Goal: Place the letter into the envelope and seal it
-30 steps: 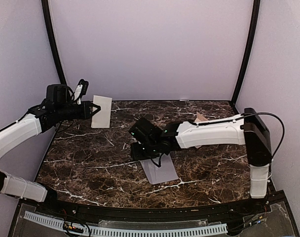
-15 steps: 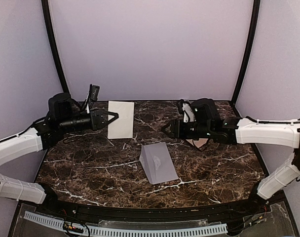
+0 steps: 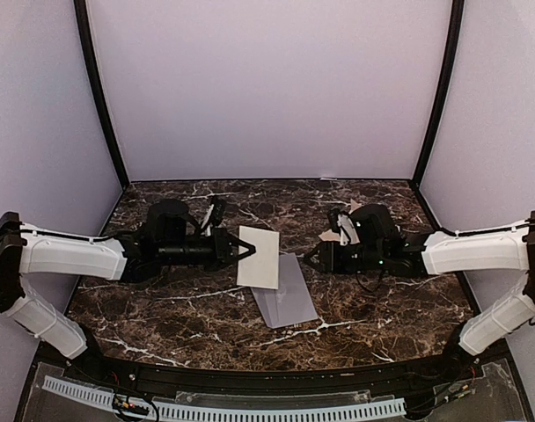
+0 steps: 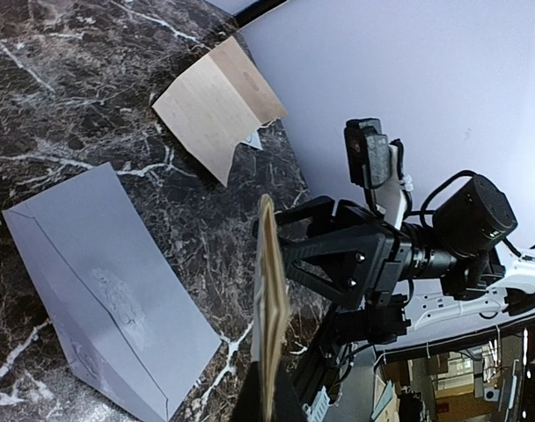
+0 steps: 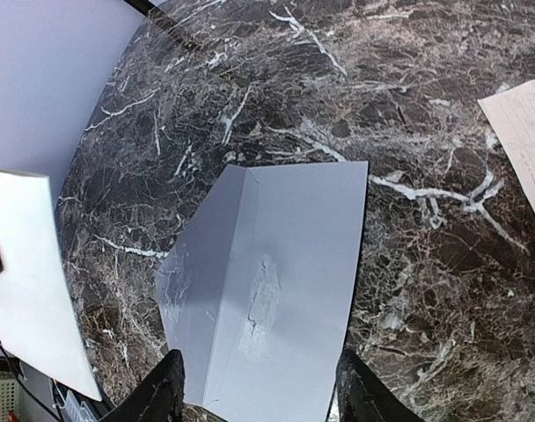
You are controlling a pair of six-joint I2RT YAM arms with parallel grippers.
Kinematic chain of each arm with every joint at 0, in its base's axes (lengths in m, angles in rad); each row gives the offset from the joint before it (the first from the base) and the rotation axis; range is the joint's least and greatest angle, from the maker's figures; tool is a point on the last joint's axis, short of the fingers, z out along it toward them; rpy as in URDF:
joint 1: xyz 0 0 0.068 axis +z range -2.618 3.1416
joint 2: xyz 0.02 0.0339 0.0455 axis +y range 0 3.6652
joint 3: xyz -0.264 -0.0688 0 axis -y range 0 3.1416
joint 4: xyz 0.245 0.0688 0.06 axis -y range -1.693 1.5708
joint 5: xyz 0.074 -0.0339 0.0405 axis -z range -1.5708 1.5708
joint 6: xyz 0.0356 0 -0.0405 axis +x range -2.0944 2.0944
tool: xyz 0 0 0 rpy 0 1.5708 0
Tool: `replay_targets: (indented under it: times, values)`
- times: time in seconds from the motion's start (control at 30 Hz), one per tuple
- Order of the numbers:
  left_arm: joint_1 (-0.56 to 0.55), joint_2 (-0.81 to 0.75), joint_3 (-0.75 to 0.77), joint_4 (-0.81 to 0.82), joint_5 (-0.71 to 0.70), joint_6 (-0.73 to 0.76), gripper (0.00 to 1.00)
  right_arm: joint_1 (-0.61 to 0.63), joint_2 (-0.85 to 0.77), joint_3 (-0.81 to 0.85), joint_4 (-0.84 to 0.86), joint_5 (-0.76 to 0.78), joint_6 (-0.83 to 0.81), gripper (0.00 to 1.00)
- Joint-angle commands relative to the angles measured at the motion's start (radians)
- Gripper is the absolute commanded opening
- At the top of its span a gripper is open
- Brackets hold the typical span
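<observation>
The grey-lavender envelope (image 3: 287, 297) lies flat on the dark marble table, its flap folded open along a crease; it also shows in the right wrist view (image 5: 276, 272) and the left wrist view (image 4: 100, 281). My left gripper (image 3: 247, 249) is shut on the white letter (image 3: 259, 258), held upright on edge just above the envelope's far left corner. In the left wrist view the letter (image 4: 273, 290) appears edge-on between the left gripper's (image 4: 269, 391) fingers. My right gripper (image 3: 316, 256) stands open right of the envelope, holding nothing; its fingertips (image 5: 168, 387) frame the envelope's near end.
A tan sheet of paper (image 3: 346, 230) lies behind the right gripper, also seen in the wrist views (image 4: 219, 101) (image 5: 524, 132). Lavender walls and two black poles (image 3: 100, 97) bound the table at back and sides.
My left arm carried the letter right, from the far left to the envelope. My right gripper left the envelope and drew back right; the raised flap has settled lower.
</observation>
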Motion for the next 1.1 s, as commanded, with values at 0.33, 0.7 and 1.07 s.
replay_targets:
  times: [0.33,0.7,1.07]
  values:
    - [-0.028,0.103,-0.027,-0.125,-0.181,-0.113,0.0,0.06,0.132,0.026,0.043,0.03,0.059,0.47]
    - [-0.027,0.162,-0.048,-0.085,-0.197,-0.146,0.0,0.082,0.211,0.041,0.035,0.051,0.09,0.45]
    - [-0.024,0.212,-0.047,-0.142,-0.23,-0.172,0.0,0.091,0.257,0.044,0.01,0.068,0.124,0.45]
